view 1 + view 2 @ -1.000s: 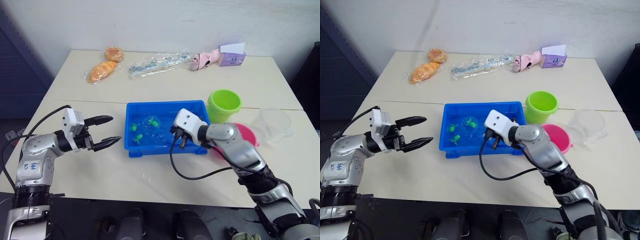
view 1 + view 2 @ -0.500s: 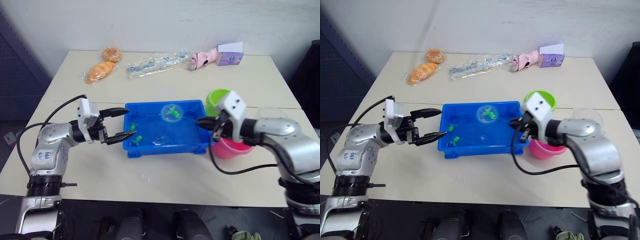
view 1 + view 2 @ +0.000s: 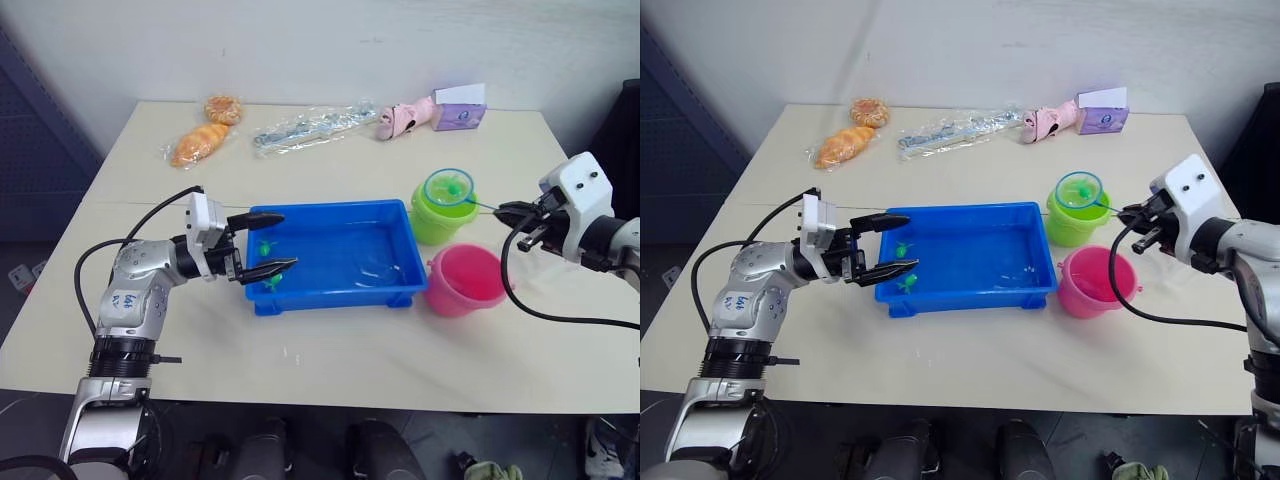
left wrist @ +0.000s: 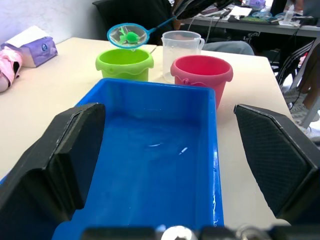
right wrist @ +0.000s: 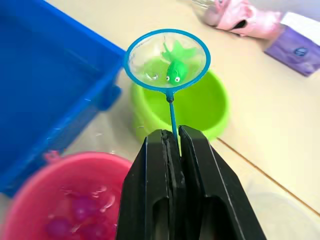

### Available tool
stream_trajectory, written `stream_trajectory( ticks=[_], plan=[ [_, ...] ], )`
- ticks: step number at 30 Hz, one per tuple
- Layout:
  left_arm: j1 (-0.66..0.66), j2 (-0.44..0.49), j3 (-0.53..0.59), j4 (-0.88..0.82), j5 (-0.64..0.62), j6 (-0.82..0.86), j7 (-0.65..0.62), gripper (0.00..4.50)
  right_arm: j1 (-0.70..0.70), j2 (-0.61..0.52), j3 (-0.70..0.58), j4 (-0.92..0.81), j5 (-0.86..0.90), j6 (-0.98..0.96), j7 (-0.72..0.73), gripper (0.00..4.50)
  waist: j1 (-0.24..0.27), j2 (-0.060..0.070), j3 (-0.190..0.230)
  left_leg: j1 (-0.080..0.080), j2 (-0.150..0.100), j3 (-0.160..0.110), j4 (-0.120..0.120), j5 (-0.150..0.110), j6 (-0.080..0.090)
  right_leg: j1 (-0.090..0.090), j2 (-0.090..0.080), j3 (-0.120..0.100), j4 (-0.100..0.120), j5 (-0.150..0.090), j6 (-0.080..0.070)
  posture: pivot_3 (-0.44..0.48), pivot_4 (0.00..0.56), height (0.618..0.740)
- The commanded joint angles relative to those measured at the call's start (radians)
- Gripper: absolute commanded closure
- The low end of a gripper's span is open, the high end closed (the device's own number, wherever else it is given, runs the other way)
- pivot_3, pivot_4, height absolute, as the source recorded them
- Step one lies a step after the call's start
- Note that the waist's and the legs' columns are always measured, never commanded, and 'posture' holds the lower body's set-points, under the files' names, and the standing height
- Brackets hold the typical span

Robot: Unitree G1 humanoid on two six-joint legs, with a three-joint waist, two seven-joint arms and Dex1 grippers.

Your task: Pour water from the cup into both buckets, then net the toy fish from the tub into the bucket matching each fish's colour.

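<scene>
Left eye view: left pincer [image 3: 268,243] hovering at the near-left end of the tub [image 3: 335,290], fingers spread apart, two green fish [image 3: 268,266] lying between and just under them. Right of the tub, pink bucket [image 3: 464,282] sitting on the bench [image 3: 330,360]. Right pincer [image 5: 171,145] clamping the net [image 5: 167,59] by its handle, hoop hanging ahead of it over the green bucket [image 5: 200,107], one green fish [image 5: 174,67] lying in the mesh.

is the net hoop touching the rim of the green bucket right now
Apart. In the right wrist view the net hangs clear above the green bucket.
</scene>
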Motion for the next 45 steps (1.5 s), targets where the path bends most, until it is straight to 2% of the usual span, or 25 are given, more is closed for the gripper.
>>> stream_trajectory(
  ticks=[1, 10, 15, 18, 23, 27, 31, 38, 45],
  plan=[
    [-0.026, -0.014, -0.002, -0.011, -0.002, -0.020, 0.001, 0.07, -0.015, -0.037, 0.037, 0.068, -0.095, -0.171, -0.031, 4.50, 0.000, 0.000, 0.000, 0.000, 0.000, 0.000, 0.000, 0.000, 0.000, 0.000, 0.000, 0.000, 0.000, 0.000, 0.000, 0.000, 0.150, 0.740],
    [-0.026, -0.047, -0.002, -0.039, -0.021, 0.015, 0.027, 0.07, -0.009, -0.103, 0.161, 0.246, -0.375, -0.689, -0.163, 4.50, 0.000, 0.000, 0.000, 0.000, 0.000, 0.001, 0.000, 0.001, -0.001, 0.000, 0.000, 0.000, 0.000, 0.000, 0.000, 0.000, 0.150, 0.740],
    [-0.026, -0.061, 0.000, -0.049, -0.021, 0.023, 0.044, 0.07, 0.007, -0.119, 0.188, 0.273, -0.496, -0.824, -0.251, 4.50, 0.000, 0.000, 0.000, 0.000, 0.001, 0.001, 0.001, 0.001, -0.001, 0.000, 0.001, 0.001, 0.000, 0.000, 0.000, 0.000, 0.150, 0.740],
    [-0.024, -0.072, -0.006, -0.045, -0.014, 0.018, 0.048, 0.07, 0.016, -0.156, 0.228, 0.285, -0.629, -0.971, -0.342, 4.50, 0.000, 0.000, 0.000, 0.000, 0.001, 0.001, 0.001, 0.001, -0.001, 0.000, 0.001, 0.001, 0.000, 0.000, 0.000, 0.000, 0.150, 0.740],
    [-0.036, -0.083, -0.010, -0.034, -0.010, 0.013, 0.049, 0.07, 0.018, -0.201, 0.272, 0.351, -0.794, -1.090, -0.485, 4.50, 0.000, 0.000, 0.000, 0.000, 0.001, 0.002, 0.001, 0.001, -0.002, 0.000, 0.001, 0.001, 0.000, 0.000, 0.000, 0.000, 0.150, 0.740],
    [-0.042, -0.088, -0.011, -0.029, -0.009, 0.012, 0.049, 0.07, 0.021, -0.245, 0.296, 0.392, -0.941, -1.196, -0.678, 4.50, 0.000, 0.000, 0.000, 0.000, 0.001, 0.002, 0.001, 0.001, -0.002, 0.000, 0.001, 0.001, 0.001, 0.000, 0.000, 0.000, 0.150, 0.740],
    [-0.046, -0.093, -0.015, -0.024, -0.006, 0.011, 0.049, 0.07, 0.022, -0.251, 0.318, 0.435, -1.008, -1.263, -0.782, 4.50, -0.002, 0.000, 0.000, 0.000, 0.001, 0.002, 0.001, 0.002, -0.003, -0.001, 0.002, 0.002, 0.001, 0.000, 0.000, 0.000, 0.150, 0.740],
    [-0.045, -0.104, -0.021, -0.033, -0.007, 0.015, 0.053, 0.07, -0.004, -0.243, 0.329, 0.506, -1.080, -1.243, -0.920, 4.50, -0.001, 0.000, 0.000, 0.001, 0.002, 0.003, 0.001, 0.003, -0.003, -0.001, 0.002, 0.002, 0.001, 0.000, 0.000, 0.000, 0.150, 0.740],
    [-0.040, -0.108, -0.026, -0.039, -0.009, 0.016, 0.060, 0.07, -0.009, -0.225, 0.350, 0.535, -1.102, -1.211, -0.953, 4.50, -0.001, 0.000, 0.000, 0.001, 0.002, 0.003, 0.001, 0.003, -0.004, -0.001, 0.003, 0.002, 0.001, 0.000, 0.000, 0.000, 0.150, 0.740]
  ],
)
